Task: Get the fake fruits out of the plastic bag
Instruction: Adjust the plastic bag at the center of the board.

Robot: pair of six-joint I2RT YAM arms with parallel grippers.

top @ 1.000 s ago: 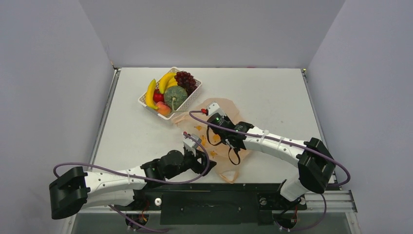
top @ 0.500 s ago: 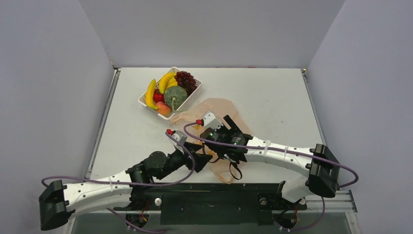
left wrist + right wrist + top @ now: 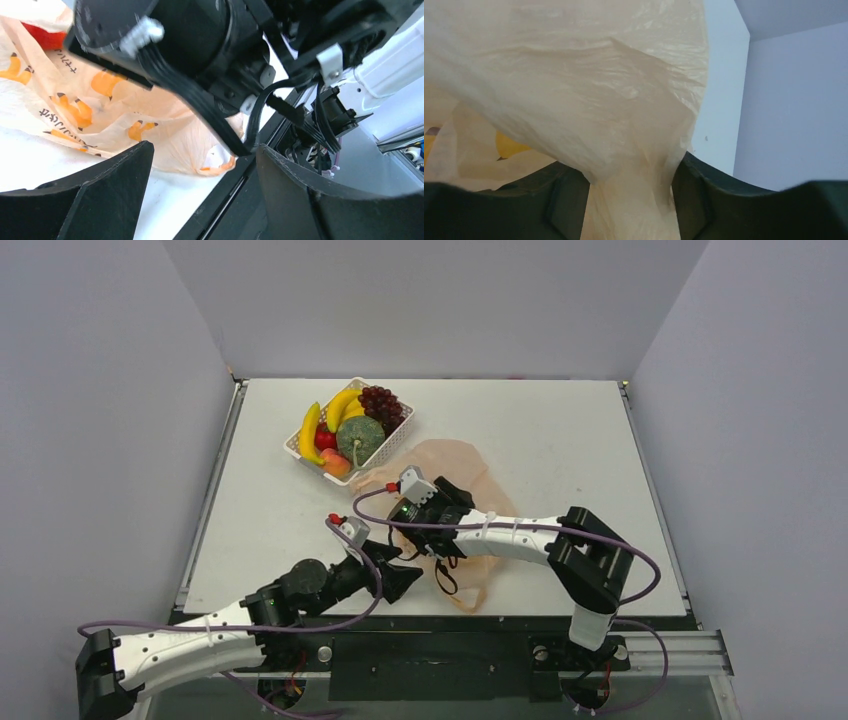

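Note:
The pale-orange plastic bag lies crumpled mid-table. My right gripper sits on top of it. In the right wrist view its jaws stand open, with bunched film of the bag filling the gap. A yellow patch shows through the film; I cannot tell whether it is fruit or print. My left gripper is open and empty near the bag's front corner. Bananas, grapes, a green melon and a red apple lie in the basket.
The white latticed basket stands at the back left, beside the bag, and also holds a peach. The table's black front rail runs right under my left gripper. The right arm's body and cables hang close above it.
The right wrist has turned over the bag and its elbow has swung inward. The left arm has raised its gripper slightly.

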